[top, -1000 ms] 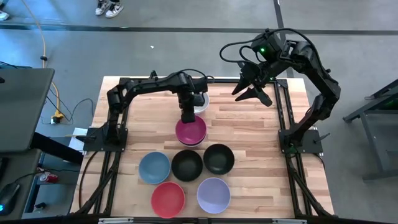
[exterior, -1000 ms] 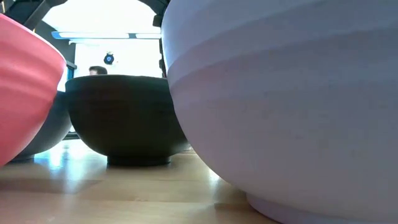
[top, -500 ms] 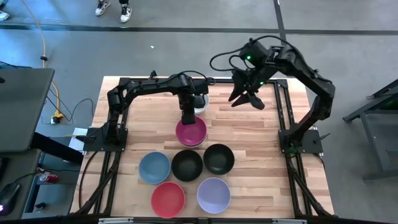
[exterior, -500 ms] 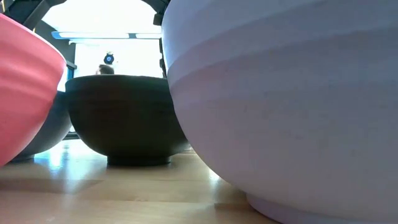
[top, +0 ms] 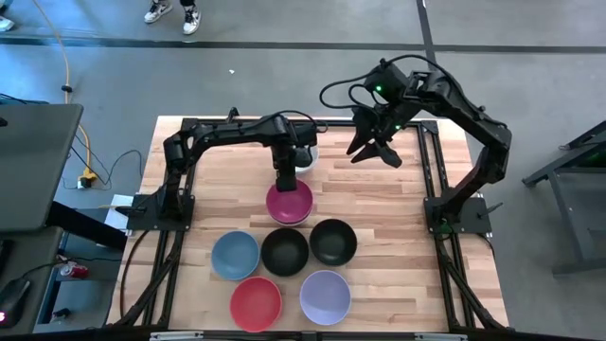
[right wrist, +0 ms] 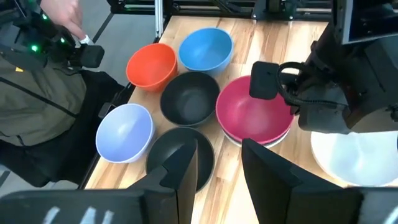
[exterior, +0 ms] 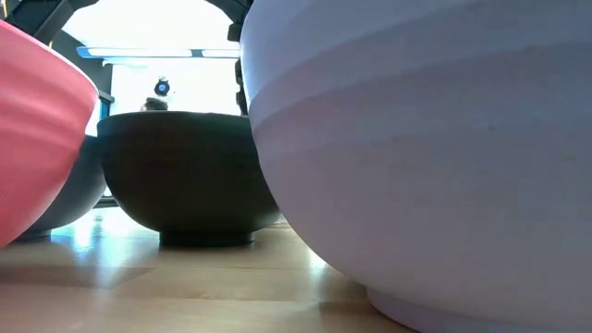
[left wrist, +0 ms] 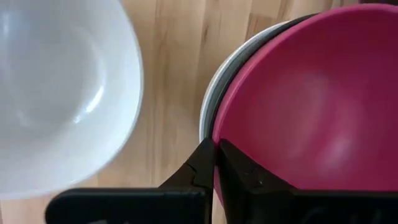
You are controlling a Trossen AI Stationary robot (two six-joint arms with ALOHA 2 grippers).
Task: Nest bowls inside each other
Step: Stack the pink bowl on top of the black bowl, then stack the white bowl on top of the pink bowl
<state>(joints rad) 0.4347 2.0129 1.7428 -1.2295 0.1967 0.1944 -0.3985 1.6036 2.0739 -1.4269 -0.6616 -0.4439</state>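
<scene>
Magenta bowl pinched at its rim, other bowls spread nearer by.

Nearest, the red bowl [top: 256, 302] and lavender bowl [top: 325, 296] are seen; behind them the blue bowl [top: 235, 254] and two black bowls [top: 285, 251]. Farther off, the magenta bowl [top: 290, 200] is stacked on a white bowl [left wrist: 211, 106], its rim pinched by the left gripper [top: 285, 182]. Another white bowl [left wrist: 62, 93] is shown clearly by both wrist views. Far right, the right gripper [top: 375, 150] is held spread above the table [top: 398, 218].
</scene>
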